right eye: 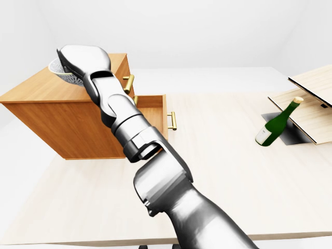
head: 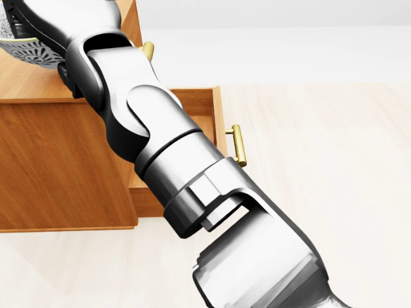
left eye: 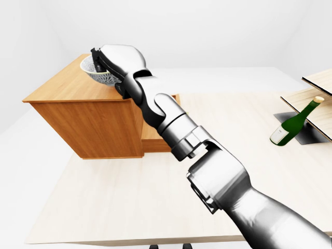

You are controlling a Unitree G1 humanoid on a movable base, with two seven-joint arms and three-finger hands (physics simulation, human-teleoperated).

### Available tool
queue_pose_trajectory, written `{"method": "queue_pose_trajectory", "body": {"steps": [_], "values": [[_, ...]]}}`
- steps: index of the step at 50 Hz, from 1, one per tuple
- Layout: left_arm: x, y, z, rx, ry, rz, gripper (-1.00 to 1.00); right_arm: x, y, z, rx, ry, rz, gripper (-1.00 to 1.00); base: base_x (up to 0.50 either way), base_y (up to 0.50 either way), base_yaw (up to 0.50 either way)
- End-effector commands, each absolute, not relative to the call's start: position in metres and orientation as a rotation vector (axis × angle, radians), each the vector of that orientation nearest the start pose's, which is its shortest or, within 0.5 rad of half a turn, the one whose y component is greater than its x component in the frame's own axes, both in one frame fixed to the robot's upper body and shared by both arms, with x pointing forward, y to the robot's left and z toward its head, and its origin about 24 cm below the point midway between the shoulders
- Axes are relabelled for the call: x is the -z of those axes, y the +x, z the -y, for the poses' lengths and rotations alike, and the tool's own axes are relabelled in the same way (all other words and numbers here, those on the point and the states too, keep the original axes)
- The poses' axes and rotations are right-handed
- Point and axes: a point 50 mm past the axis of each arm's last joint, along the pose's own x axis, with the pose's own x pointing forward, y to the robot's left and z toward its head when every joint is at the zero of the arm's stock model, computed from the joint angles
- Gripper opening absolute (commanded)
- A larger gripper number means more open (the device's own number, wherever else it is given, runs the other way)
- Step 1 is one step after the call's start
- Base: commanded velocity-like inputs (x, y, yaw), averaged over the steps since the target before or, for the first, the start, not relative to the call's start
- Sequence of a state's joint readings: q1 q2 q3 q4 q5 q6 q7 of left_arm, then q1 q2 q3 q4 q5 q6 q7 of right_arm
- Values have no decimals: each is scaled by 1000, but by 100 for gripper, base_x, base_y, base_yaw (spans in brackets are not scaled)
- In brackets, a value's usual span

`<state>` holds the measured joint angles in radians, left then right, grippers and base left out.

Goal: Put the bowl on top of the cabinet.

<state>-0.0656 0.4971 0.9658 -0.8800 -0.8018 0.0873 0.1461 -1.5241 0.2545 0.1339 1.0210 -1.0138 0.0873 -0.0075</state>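
The bowl (left eye: 101,77), white with a dark lace pattern, is held at the far right part of the wooden cabinet's top (left eye: 59,84). I cannot tell whether its base touches the wood. My right hand (left eye: 97,61) is shut on the bowl's rim, dark fingers (left eye: 95,55) hooked over the edge. The right arm reaches up from the bottom right across the left-eye view. In the head view only a sliver of the bowl (head: 26,49) shows at the top left, behind the wrist. My left hand is not in sight.
A lower drawer (right eye: 154,104) of the cabinet stands pulled out, with a brass handle (right eye: 171,120). A green bottle (right eye: 275,124) leans against wooden boards (right eye: 313,85) at the right. Everything stands on a pale table (left eye: 155,187).
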Motion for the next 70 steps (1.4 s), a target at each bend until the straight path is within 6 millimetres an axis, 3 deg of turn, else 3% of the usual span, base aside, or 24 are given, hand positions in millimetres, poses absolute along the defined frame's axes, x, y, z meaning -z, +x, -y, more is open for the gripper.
{"method": "queue_pose_trajectory", "body": {"steps": [1,25,26,27,29,30,31,47,70], "values": [[-301,105,-284,-349,39,1170,100,-300,356,-88,-262,-1204,694,-100,0,0,0],[-300,105,-284,-349,33,1166,100,-298,355,-91,-263,-1202,698,-100,0,0,0],[-300,105,-284,-349,32,1166,100,-298,355,-91,-263,-1203,700,-92,0,0,0],[-300,105,-284,-349,32,1165,100,-299,355,-91,-262,-1203,701,-18,0,0,0],[-300,106,-284,-350,33,1163,100,-301,354,-91,-260,-1202,706,73,0,0,0],[-300,106,-284,-350,33,1163,100,-303,354,-91,-259,-1200,709,96,0,0,0],[-300,106,-284,-350,33,1162,100,-303,354,-90,-257,-1200,710,100,0,0,0],[-299,107,-282,-347,37,1161,100,-328,347,-88,-239,-1191,771,100,0,0,0],[-299,109,-281,-343,44,1160,100,-392,319,-76,-184,-1168,936,100,0,0,0]]}}
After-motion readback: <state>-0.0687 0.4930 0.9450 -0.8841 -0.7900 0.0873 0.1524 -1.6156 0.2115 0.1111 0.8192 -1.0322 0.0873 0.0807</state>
